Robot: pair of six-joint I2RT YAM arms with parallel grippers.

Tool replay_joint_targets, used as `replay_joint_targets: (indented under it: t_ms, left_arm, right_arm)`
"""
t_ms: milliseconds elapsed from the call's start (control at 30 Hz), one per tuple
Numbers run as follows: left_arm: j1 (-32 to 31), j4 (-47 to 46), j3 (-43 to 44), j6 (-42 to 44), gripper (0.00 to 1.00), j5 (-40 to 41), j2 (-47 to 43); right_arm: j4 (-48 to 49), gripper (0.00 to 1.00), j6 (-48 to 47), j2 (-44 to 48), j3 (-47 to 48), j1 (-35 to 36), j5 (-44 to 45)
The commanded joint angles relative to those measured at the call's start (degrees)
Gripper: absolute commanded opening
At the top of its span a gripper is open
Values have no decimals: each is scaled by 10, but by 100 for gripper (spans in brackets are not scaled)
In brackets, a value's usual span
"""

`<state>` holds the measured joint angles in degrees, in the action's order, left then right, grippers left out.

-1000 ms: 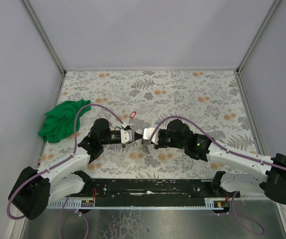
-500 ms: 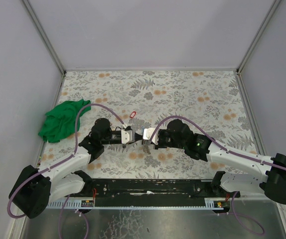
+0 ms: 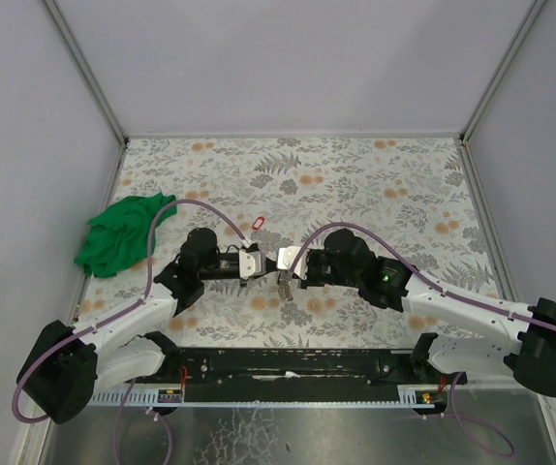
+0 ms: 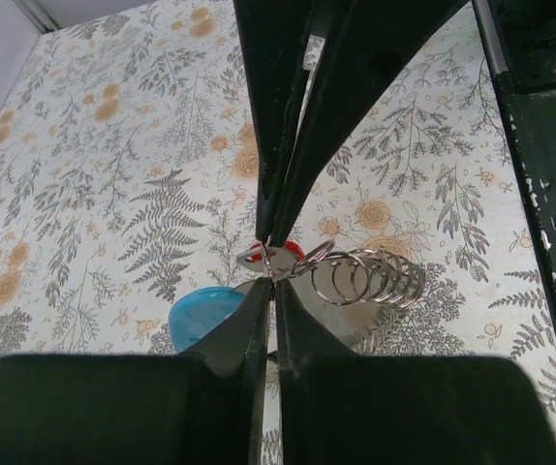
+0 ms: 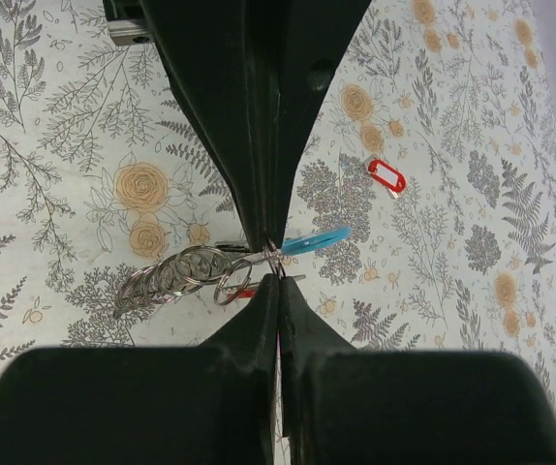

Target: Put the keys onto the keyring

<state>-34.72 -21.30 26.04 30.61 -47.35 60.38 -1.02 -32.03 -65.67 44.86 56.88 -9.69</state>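
Both arms meet tip to tip over the near-middle of the floral-print worktop (image 3: 404,194), just in from its near edge.

Left gripper (image 4: 270,283): jaws fully closed, tips on a small wire loop at the meeting point. Right gripper (image 5: 278,279): same, jaws pressed together with no gap, tips on that loop from the opposite side. Can't tell exactly which strand each one pinches.

The keyring (image 4: 370,278), a chain of silver wire split rings, hangs off that pinch point toward the near edge, clear of the worktop as far as the wrist views show.

Keys at the pinch point:
- light-blue oblong plastic tag (image 5: 315,238) sticks out on the far side of the fingertips, opposite the rings
- red plastic tag (image 4: 293,250) is mostly hidden behind the tips, right beside the first ring
- the metal blades are too small to make out, so whether either key is threaded on is unclear

Farther in, a loose key with a red-framed white tag (image 3: 258,224) lies flat on the worktop, near the grippers but apart from them.

A crumpled green cloth (image 3: 123,232) sits at the left edge, well apart from everything else.
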Motion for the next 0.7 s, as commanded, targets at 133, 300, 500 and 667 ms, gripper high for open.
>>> replay_joint_targets:
  t_ms: [133,300,500,667]
  left_arm:
    - [-34,34,43,16,0,51,2]
    - [-34,22,45,-8,0,65,5]
    - [-34,-6,39,-39,0,86,2]
    - [-34,-36,23,-50,0,96,2]
  right_arm:
    - [23,0,4,-20,65,6,-28]
    - [6,0,-5,-34,70,5,-24]
    - [9,8,-14,-22,55,5,-17]
    - [10,16,-16,-12,44,6,0]
